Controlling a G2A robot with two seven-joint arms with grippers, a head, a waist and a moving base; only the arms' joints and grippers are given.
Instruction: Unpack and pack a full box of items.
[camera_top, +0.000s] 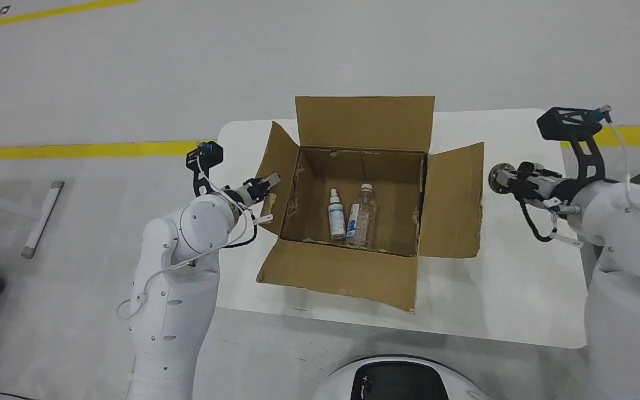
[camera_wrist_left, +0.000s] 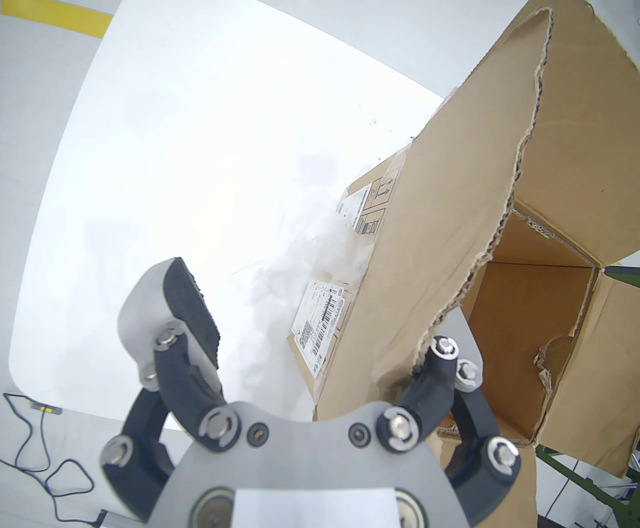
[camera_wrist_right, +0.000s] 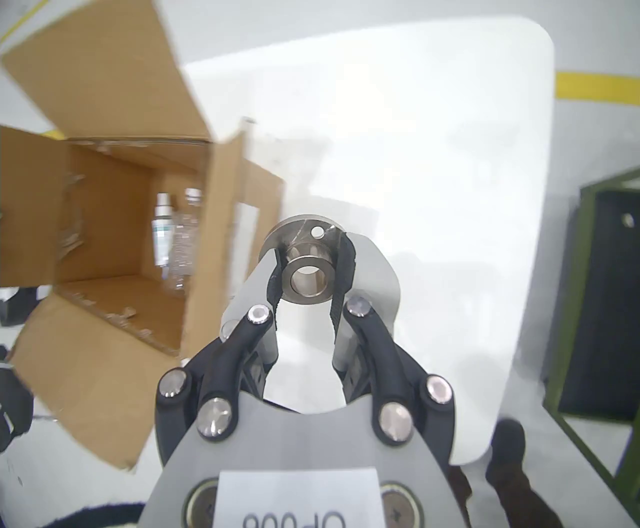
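- Now: cardboard box (camera_top: 340, 272) on white table (camera_top: 520, 300), four flaps folded out.
- On box floor: white spray bottle (camera_top: 336, 214) and clear bottle (camera_top: 362, 217), lying side by side.
- Left gripper (camera_wrist_left: 310, 320): fingers spread wide, nothing held, torn edge of the box's left flap between them.
- Right gripper (camera_wrist_right: 307, 262): fingers clamped on metal flanged bushing (camera_wrist_right: 305, 279), above the table just beside the right flap.

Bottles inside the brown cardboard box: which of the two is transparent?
The clear plastic bottle, the wider one. The slimmer spray bottle lying beside it is opaque white with a blue-green label.
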